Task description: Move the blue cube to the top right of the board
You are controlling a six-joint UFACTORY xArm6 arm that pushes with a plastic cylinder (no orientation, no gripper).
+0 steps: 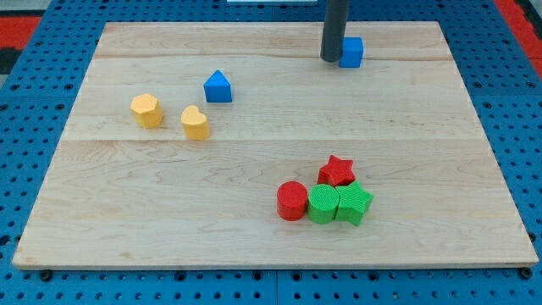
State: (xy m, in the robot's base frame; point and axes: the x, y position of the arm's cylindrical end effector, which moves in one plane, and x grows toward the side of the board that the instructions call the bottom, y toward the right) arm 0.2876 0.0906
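Observation:
The blue cube sits on the wooden board near the view's top, right of centre. My tip is at the end of the dark rod, right against the cube's left side; contact looks likely but is hard to confirm. The rod comes down from the view's top edge.
A blue pentagon-like block lies at upper left of centre. A yellow hexagon block and a yellow heart block lie at left. A red star, red cylinder, green cylinder and green star cluster at lower right.

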